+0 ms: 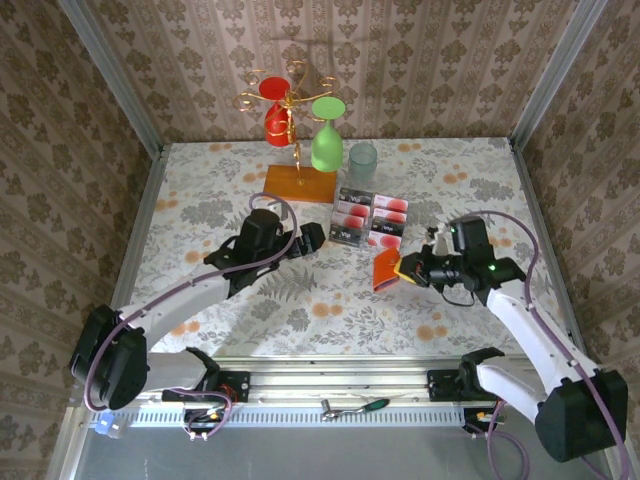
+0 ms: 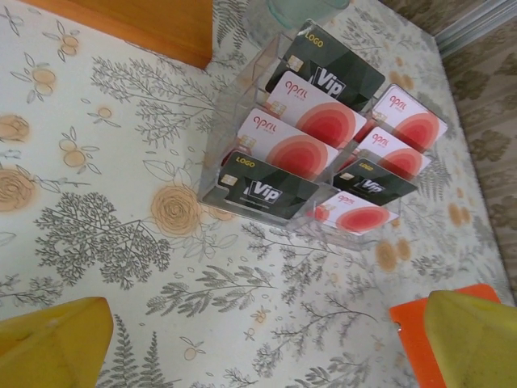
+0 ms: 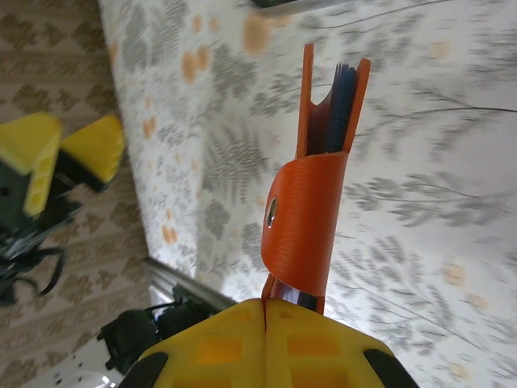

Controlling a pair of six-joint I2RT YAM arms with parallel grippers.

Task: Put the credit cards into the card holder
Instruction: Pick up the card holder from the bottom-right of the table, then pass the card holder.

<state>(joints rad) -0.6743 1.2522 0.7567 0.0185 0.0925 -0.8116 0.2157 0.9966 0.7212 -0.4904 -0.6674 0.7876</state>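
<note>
The credit cards (image 1: pixel 370 218) (image 2: pixel 303 145), white with red circles plus some black ones, sit in a clear tiered stand at mid-table. My right gripper (image 1: pixel 405 270) (image 3: pixel 265 311) is shut on the bottom edge of the orange card holder (image 1: pixel 384 272) (image 3: pixel 311 210) and holds it on edge, its pockets gaping toward the camera. My left gripper (image 1: pixel 318 238) (image 2: pixel 262 356) is open just left of the stand, nothing between its yellow fingers (image 2: pixel 48 343). A corner of the card holder (image 2: pixel 416 331) shows beside the left gripper's right finger.
Behind the cards stands a wire glass rack on an orange wooden base (image 1: pixel 300 183) with a red and a green glass hanging, and a clear tumbler (image 1: pixel 362 163) beside it. Patterned walls close three sides. A small tool (image 1: pixel 350 407) lies on the front rail.
</note>
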